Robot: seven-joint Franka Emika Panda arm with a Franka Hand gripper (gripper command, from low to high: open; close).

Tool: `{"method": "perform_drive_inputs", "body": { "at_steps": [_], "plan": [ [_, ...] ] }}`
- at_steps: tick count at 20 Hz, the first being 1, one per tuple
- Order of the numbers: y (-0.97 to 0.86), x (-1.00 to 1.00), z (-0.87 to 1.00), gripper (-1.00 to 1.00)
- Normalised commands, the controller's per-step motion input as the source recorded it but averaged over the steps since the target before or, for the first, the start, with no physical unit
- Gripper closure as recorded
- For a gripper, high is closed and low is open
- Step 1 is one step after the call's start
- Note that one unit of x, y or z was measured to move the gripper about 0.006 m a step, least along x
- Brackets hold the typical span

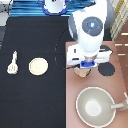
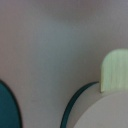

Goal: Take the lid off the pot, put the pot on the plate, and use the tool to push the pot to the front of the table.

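My gripper (image 1: 86,67) hangs low over the stove counter, directly above the pale-pink pot (image 1: 81,74). Only a sliver of the pot shows under the hand in the exterior view, and the lid is hidden there. The wrist view shows a pale-pink round top (image 2: 100,114) with a cream side tab (image 2: 117,70), sitting on a black burner. I cannot tell whether that top is the lid. The cream-tan plate (image 1: 38,66) lies bare on the black table (image 1: 35,30). The white spatula (image 1: 13,62) rests to the plate's left in the exterior view.
The pinkish-brown stove counter (image 1: 121,80) fills the exterior view's right. On it are a black burner (image 1: 107,69) beside the pot and a large grey sink (image 1: 95,107) with a tap at the bottom right.
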Motion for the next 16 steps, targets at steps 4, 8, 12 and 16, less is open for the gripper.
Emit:
{"method": "perform_drive_inputs", "body": {
  "at_steps": [4, 8, 12, 16],
  "plan": [
    [0.00, -0.69, -0.32, -1.00],
    [-0.01, -0.72, -0.27, -1.00],
    [-0.01, -0.57, -0.31, 1.00],
    [0.00, -0.44, -0.04, 1.00]
  ]
}}
